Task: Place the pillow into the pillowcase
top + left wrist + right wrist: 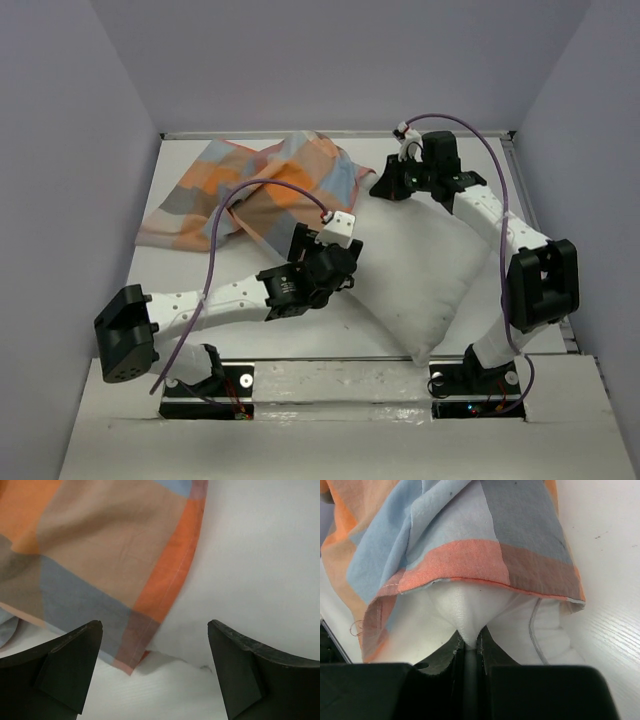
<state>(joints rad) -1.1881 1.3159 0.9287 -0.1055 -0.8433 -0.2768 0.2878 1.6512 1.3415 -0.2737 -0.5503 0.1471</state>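
Note:
The checked orange, blue and tan pillowcase (250, 190) lies rumpled at the table's back left, its open end draped over the far corner of the white pillow (425, 265). The pillow slants from there toward the front right. My right gripper (385, 185) is at that far corner. In the right wrist view the right gripper (469, 637) is shut on a pinch of pillow (465, 605) fabric just under the pillowcase (470, 540) hem. My left gripper (155, 630) stands wide open over the pillowcase (100, 565) edge where it overlaps the pillow (255, 555), holding nothing.
Pale walls enclose the white table (200, 275) on three sides. A metal rail (520, 180) runs along the right edge. Purple cables (240, 200) loop above both arms. The arm bases (205, 385) sit at the near edge.

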